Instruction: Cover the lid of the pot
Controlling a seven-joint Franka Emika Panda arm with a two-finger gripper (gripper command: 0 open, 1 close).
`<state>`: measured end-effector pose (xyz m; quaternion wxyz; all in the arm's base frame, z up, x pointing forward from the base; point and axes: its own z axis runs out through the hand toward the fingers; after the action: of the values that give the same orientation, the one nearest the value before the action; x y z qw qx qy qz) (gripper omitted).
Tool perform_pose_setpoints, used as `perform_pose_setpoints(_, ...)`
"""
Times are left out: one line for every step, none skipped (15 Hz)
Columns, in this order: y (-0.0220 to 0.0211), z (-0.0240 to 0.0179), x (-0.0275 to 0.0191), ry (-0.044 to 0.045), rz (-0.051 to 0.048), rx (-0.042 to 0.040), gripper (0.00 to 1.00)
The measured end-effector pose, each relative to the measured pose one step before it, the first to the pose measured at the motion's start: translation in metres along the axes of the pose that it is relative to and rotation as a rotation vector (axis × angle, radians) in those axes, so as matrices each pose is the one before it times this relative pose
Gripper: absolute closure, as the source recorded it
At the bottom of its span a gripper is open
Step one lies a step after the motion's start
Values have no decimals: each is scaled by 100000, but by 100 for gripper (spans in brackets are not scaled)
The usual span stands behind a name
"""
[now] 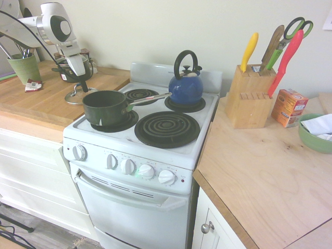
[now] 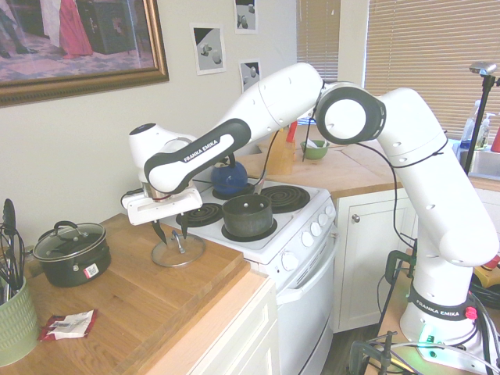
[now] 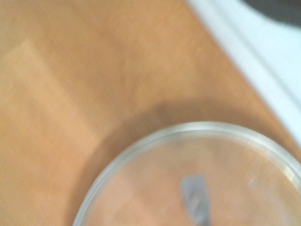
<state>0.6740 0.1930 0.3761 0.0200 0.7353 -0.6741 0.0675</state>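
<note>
I have the gripper low over the glass lid, its two fingers apart on either side of the small loop handle; I can't see them pressing on it, so I count nothing as held. The lid lies flat on the wooden counter, near the edge beside the stove. The green pot sits uncovered on the near left burner, seen from the stove's front, its long handle pointing right toward the blue kettle. As I judge it, I am at the grasp: the reach is nearly done, while gripping, lifting, carrying across and setting the lid down all remain. Closing off-centre could let the loop slip.
</note>
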Motion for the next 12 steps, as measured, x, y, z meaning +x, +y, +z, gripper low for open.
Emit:
perform_pose_setpoints(-48,36,252,-111,89,-83,100)
perform_pose_setpoints(-1,10,5,-74,-24,-35,100)
perform_pose_setpoints(11,8,-79,-182,-91,-37,100)
perform_pose_setpoints(16,-6,-86,-173,-282,-30,100)
perform_pose_setpoints(20,-15,-106,-104,-397,-7,100)
perform_pose_setpoints(32,3,-172,-95,-306,-30,100)
perform_pose_setpoints(37,-10,-176,-115,-347,-53,100)
perform_pose_setpoints(54,-47,-271,-57,-455,22,100)
perform_pose_setpoints(121,-115,-532,-260,-706,-34,100)
perform_pose_setpoints(172,-109,-711,-462,-837,-189,100)
perform_pose_setpoints(156,-98,-718,-168,-786,20,100)
perform_pose_setpoints(113,-75,-494,-71,-507,60,100)
